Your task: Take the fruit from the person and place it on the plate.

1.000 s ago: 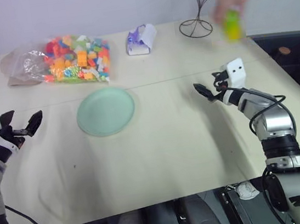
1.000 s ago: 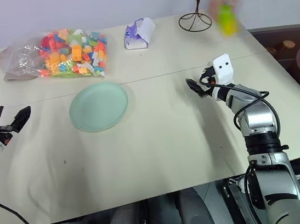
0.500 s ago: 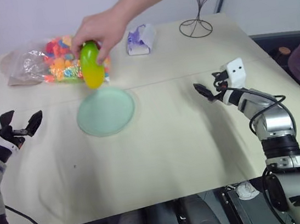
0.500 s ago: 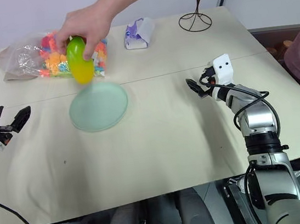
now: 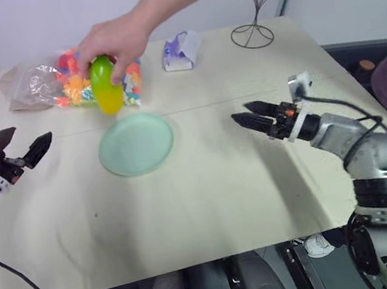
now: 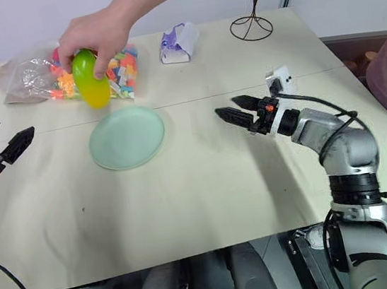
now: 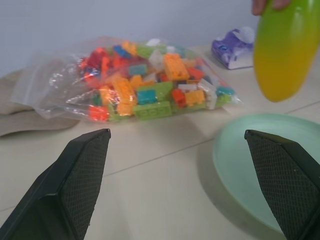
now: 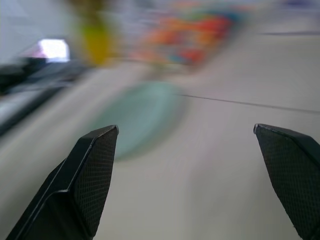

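Fruit [image 5: 106, 85] in person's hand [image 5: 112, 43] above plate [image 5: 136, 145].

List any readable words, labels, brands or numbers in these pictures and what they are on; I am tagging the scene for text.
None can be read.
The purple-and-white pack carries a print, too small and blurred to read.
The bag of toy bricks, the fruit, the plate and the wire stand show no lettering.
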